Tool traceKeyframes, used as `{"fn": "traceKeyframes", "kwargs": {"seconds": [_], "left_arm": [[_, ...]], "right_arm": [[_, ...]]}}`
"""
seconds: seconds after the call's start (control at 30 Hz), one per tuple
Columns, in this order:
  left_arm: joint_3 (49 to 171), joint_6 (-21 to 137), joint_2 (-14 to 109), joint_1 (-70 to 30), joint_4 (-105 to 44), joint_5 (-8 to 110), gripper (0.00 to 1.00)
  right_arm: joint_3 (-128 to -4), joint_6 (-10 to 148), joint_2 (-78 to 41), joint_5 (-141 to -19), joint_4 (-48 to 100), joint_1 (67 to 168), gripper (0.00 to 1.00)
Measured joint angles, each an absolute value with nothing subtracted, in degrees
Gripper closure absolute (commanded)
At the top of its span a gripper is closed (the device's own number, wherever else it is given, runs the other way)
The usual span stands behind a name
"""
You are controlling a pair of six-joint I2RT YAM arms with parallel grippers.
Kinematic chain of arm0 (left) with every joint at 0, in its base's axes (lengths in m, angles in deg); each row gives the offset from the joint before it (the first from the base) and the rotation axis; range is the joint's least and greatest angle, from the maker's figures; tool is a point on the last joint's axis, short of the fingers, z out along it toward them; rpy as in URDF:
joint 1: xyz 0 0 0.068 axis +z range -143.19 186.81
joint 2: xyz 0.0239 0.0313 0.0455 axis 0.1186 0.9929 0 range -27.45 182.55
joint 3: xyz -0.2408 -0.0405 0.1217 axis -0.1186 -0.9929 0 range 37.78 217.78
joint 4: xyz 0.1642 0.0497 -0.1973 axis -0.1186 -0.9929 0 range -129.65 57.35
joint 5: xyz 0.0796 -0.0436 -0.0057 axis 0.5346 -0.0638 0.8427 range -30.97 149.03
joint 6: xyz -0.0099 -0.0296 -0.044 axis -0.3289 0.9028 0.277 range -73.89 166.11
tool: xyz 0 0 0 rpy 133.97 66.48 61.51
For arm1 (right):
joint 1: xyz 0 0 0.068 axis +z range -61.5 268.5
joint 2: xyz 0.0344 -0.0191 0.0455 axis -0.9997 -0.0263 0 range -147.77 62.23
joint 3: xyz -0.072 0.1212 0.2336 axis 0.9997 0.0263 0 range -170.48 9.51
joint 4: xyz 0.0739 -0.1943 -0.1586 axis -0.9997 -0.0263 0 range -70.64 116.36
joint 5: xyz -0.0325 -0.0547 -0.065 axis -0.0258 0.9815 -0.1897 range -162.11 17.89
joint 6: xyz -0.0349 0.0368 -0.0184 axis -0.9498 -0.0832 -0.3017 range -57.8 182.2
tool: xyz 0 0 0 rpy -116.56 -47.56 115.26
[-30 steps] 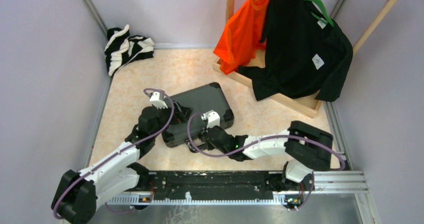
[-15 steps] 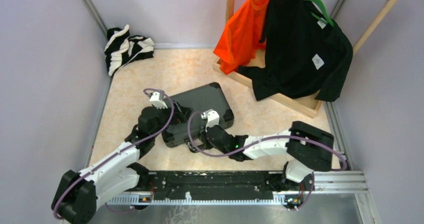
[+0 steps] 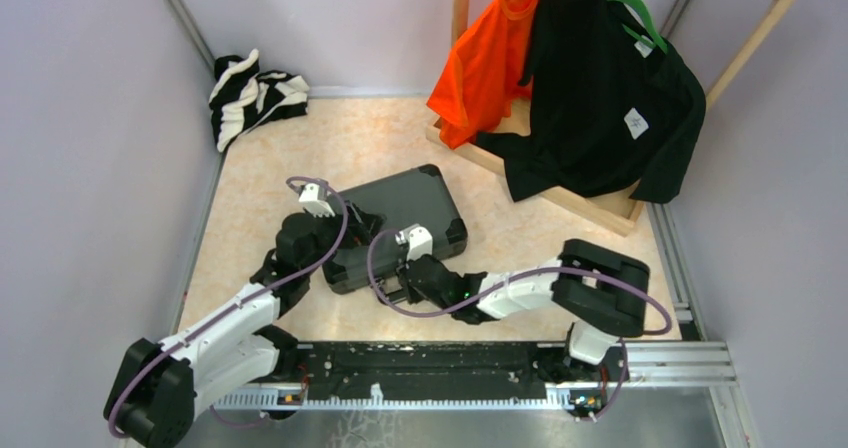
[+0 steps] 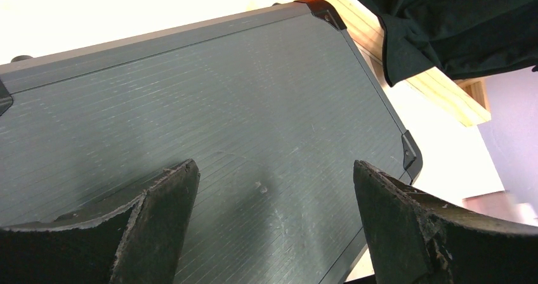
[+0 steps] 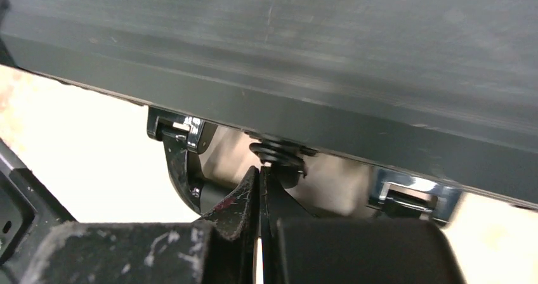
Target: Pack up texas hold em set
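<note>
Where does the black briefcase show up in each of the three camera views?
Top external: the briefcase lies closed at the centre of the picture.
Left wrist: the briefcase lid fills most of the frame.
Right wrist: the briefcase front side spans the upper half.
Shared landmark: the black shirt, upper right in the top and left wrist views; not in the right wrist view.

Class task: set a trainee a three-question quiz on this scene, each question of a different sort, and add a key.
1. True or false: the briefcase is closed.
2. The left gripper is: A) open, above the briefcase; B) shut on a shirt; C) out of every view.
3. Fill in: the right gripper, at the briefcase's front edge, is ____.
Key: 1 true; 2 A; 3 shut.
</note>
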State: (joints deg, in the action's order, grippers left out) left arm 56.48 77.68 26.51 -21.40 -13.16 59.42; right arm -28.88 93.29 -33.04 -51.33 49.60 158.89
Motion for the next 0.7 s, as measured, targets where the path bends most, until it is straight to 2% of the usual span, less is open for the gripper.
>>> {"fn": "traceKeyframes", "kwargs": {"seconds": [0.33, 0.7], "left_arm": [[56.32, 77.66, 26.38, -21.31, -13.03, 59.02, 0.01], [56.17, 77.55, 26.16, -21.27, -12.90, 58.74, 0.01]], "right_arm": [[-29.90, 88.74, -15.81, -47.46, 43.76, 159.96, 1.00], [-29.45, 89.62, -19.57, -46.52, 43.22, 159.94, 1.00]]}}
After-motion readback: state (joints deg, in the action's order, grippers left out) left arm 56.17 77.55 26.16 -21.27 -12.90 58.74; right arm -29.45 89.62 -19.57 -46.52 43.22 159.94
